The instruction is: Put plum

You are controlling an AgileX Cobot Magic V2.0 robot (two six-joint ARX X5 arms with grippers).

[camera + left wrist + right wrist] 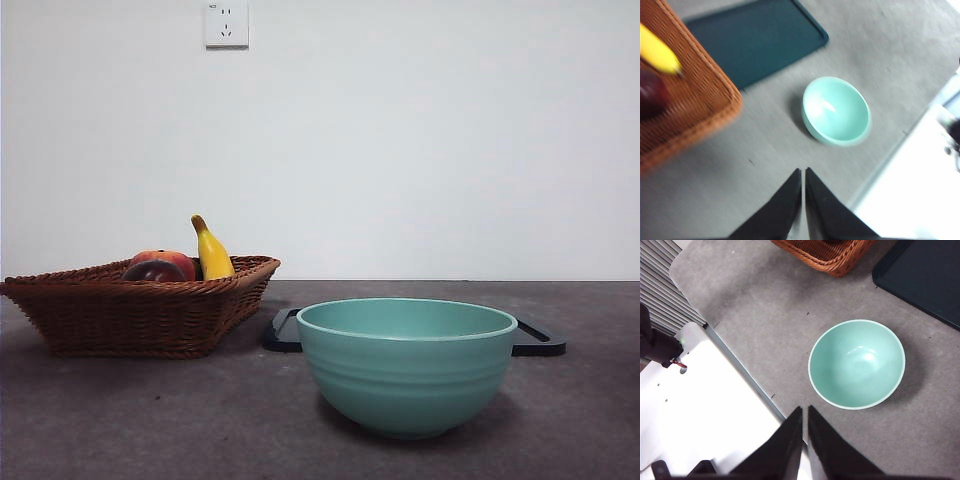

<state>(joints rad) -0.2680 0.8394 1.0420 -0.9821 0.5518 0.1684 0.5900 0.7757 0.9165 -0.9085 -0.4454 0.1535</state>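
Grey desk (120, 420), white wall behind. Plum (153, 271) lies in the wicker basket (140, 315) beside a peach (170, 259) and banana (211, 250). Green bowl (405, 365) stands apart. Left claw (803, 172) and right claw (805, 410) both pressed together, holding nothing.

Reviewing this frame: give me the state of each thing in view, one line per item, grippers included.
Plum: in the basket, untouched.
Peach: in the basket, behind the plum.
Banana: in the basket, standing up above its rim.
Basket: upright on the table.
Bowl: upright, empty.
Tray: flat, nothing on the visible part.
Left gripper: shut, holding nothing.
Right gripper: shut, holding nothing.
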